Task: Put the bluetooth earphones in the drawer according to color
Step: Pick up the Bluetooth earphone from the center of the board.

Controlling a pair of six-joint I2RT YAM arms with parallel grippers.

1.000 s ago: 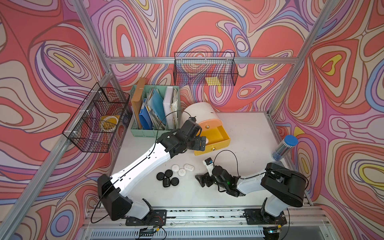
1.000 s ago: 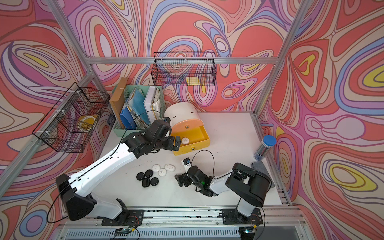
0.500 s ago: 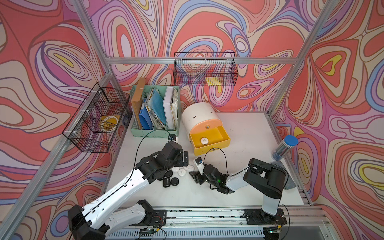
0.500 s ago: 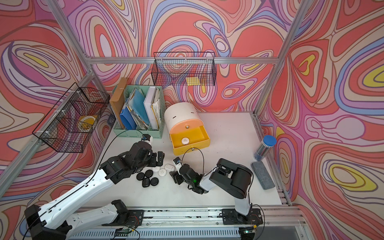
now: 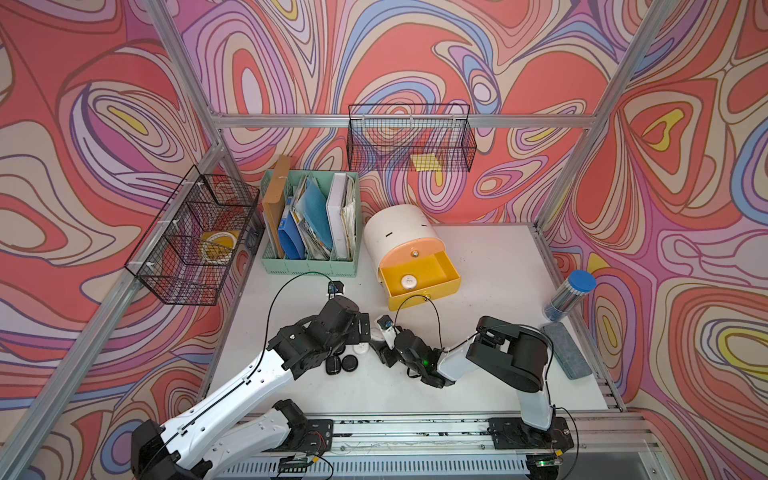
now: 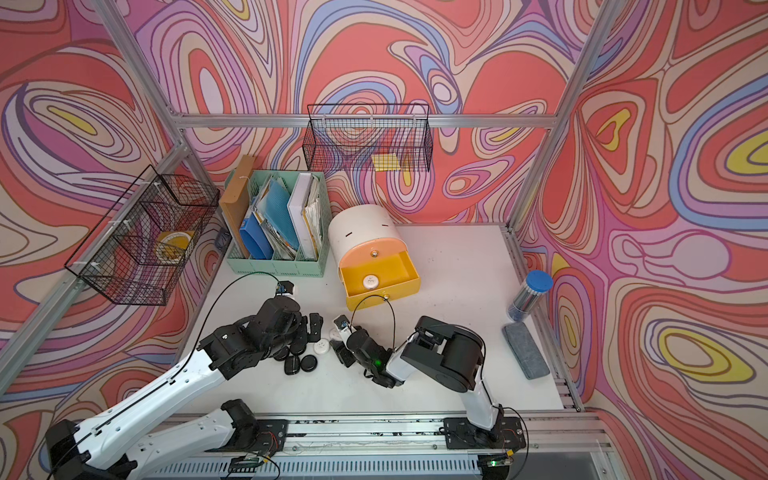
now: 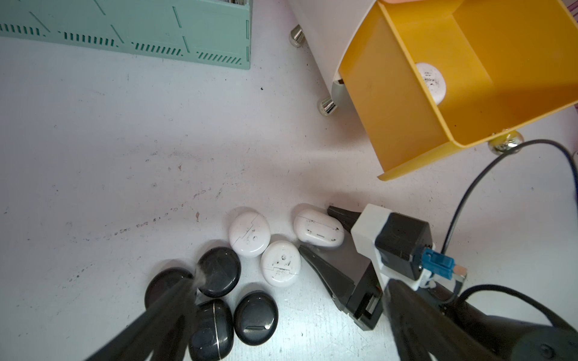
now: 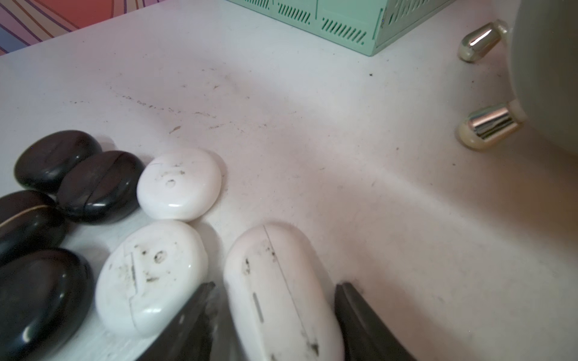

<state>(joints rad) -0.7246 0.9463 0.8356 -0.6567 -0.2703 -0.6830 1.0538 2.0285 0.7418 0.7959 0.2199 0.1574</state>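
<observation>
The drawer chest (image 5: 399, 228) stands with its yellow drawer (image 5: 424, 297) pulled out; one white earphone case (image 5: 408, 282) lies inside. On the table, several black cases (image 7: 256, 317) lie next to three white ones. My right gripper (image 8: 275, 300) is closing on the oblong white case (image 7: 319, 233), a finger on each long side, and the case still rests on the table. The two round white cases (image 7: 249, 233) lie just beside it. My left gripper (image 7: 291, 312) hovers open over the black cases, holding nothing. In both top views the two grippers, left (image 5: 359, 334) and right (image 6: 338, 345), nearly meet.
A mint file holder (image 5: 309, 232) stands left of the chest. Wire baskets hang on the left wall (image 5: 195, 241) and the back wall (image 5: 409, 137). A blue-capped tube (image 5: 569, 295) and a grey pad (image 5: 567, 351) lie at the right edge.
My left arm has pulled back from the yellow drawer to above the black cases. My right gripper has slid left to the oblong white case and narrowed its jaws around it.
</observation>
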